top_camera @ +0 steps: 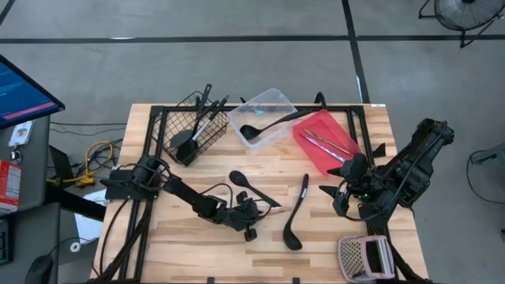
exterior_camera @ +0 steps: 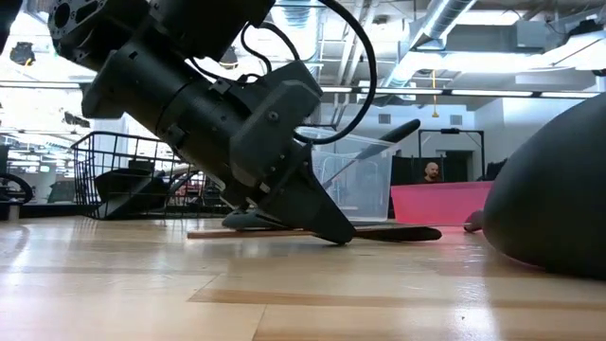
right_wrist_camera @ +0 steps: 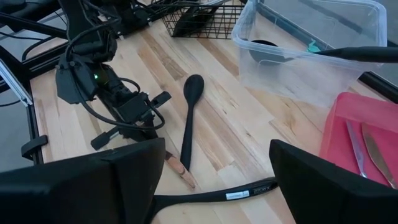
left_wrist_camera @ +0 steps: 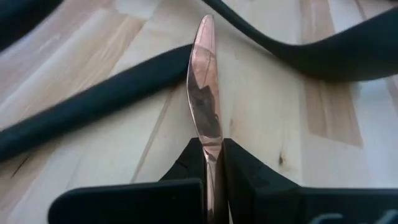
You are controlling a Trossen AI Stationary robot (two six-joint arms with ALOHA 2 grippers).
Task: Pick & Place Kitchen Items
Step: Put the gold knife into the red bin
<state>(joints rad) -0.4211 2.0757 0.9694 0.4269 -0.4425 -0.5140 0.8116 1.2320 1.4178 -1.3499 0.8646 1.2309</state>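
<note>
We see the wooden worktop (top_camera: 197, 244) first, with the left arm stretched low across its middle and the right arm waiting near the right edge. At the back stand a black wire basket (top_camera: 189, 130) holding dark utensils, a clear tub (top_camera: 264, 117) with a black ladle (top_camera: 264, 128) leaning in it, and a red tray (top_camera: 325, 142) with two thin pieces, one silver and one gold-coloured, lying inside. A pinkish-white perforated item (top_camera: 363, 258) sits at the front right corner.

Between the arms lies a long black ladle (top_camera: 296, 213), and just beside it a black spoon (top_camera: 248, 184) — both flat on the wood.

The left gripper (top_camera: 251, 211) is down at the boards, its jaws pinched onto the handle of a copper-coloured knife (left_wrist_camera: 205, 99); the blade points forward past the fingers (left_wrist_camera: 186, 165), lying across the black spoon's handle, though we cannot tell whether it is lifted clear of the wood. The right gripper (right_wrist_camera: 214, 168) hovers with its jaws wide, holding nothing.
</note>
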